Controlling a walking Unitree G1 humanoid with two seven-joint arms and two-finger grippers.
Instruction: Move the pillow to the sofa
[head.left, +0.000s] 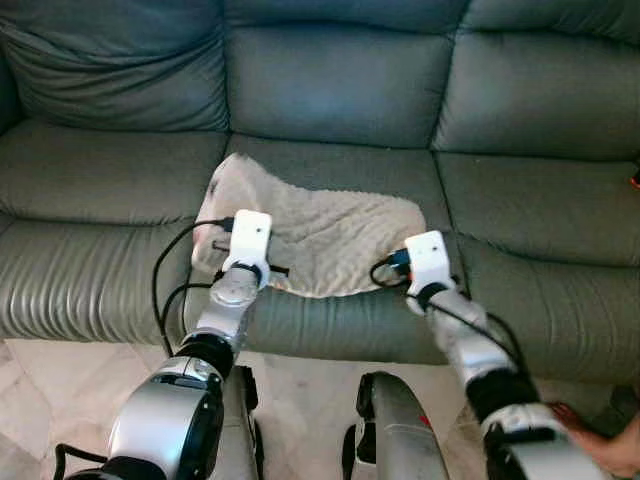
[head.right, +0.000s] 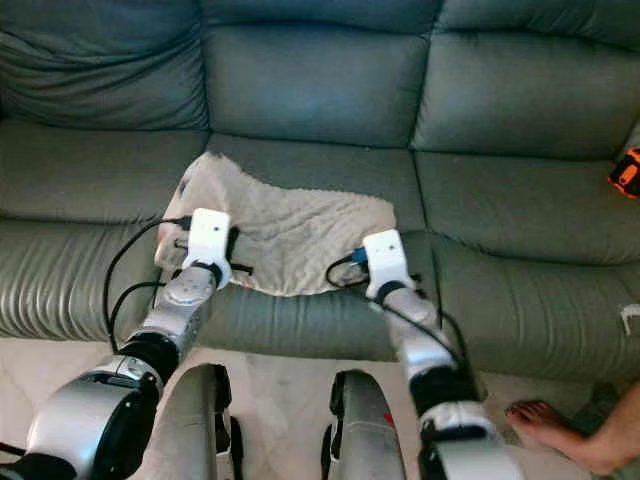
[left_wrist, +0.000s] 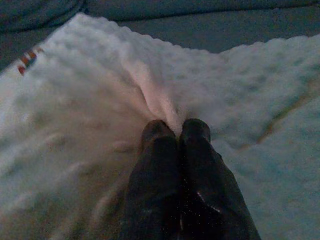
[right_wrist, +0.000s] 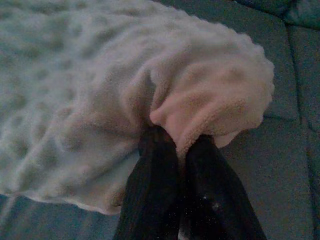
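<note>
A: While both arms were stretched over the seat, we had the flat cream fleece pillow (head.left: 320, 235) lying on the middle cushion of the grey-green leather sofa (head.left: 330, 85), its front edge a little short of the seat lip.

B: Grip state?

A: Left gripper (left_wrist: 175, 131) was pinched closed on a fold of fleece near the pillow's left end. Right gripper (right_wrist: 175, 137) was clamped on a bunched corner at the right end. Fabric was pulled up into a ridge between each pair of fingers.

B: So the pillow was already on the seat. We judged the step in hand was moving it into place.

A: Agreed. To do it well, we figured both grippers should let go together, so neither side dragged the pillow toward the edge.

B: And open wide before backing out. Fleece snags on the black fingers (left_wrist: 155, 165); a half-open jaw could pull it off the seat.

A: Nudging it deeper toward the backrest first would have been safer.

B: Noted a person's bare foot (head.right: 545, 420) on the pale tiled floor (head.left: 300, 385), near our right side. We'd retract straight, no swing.
</note>
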